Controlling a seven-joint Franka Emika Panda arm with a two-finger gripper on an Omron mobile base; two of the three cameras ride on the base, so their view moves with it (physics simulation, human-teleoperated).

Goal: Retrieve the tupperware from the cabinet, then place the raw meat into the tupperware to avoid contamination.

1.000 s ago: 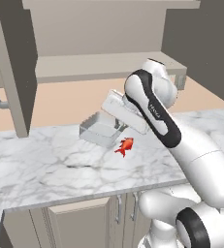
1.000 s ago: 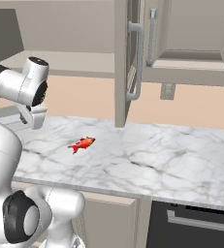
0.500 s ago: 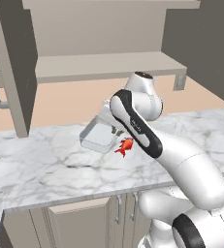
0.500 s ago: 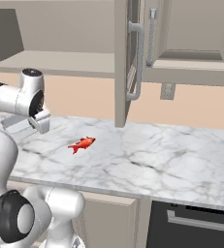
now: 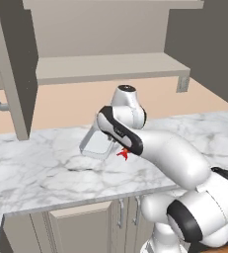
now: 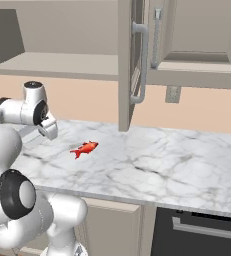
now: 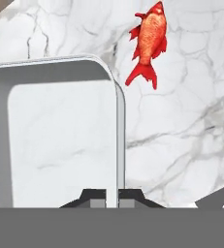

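The hand (image 7: 112, 194) grips one thin wall of the tupperware (image 5: 96, 145), fingers pinched on either side of the rim. The tupperware sits low over the bench (image 5: 36, 168), whether touching cannot be told, with the meat (image 7: 148, 42) lying just beside its far corner. Risk: the thin wall may slip or flex in the pinch, tipping the tupperware; a careless release could nudge the meat away. The bench is white marble. The cabinet (image 6: 132, 60) stands open above, its shelf (image 5: 105, 66) bare.
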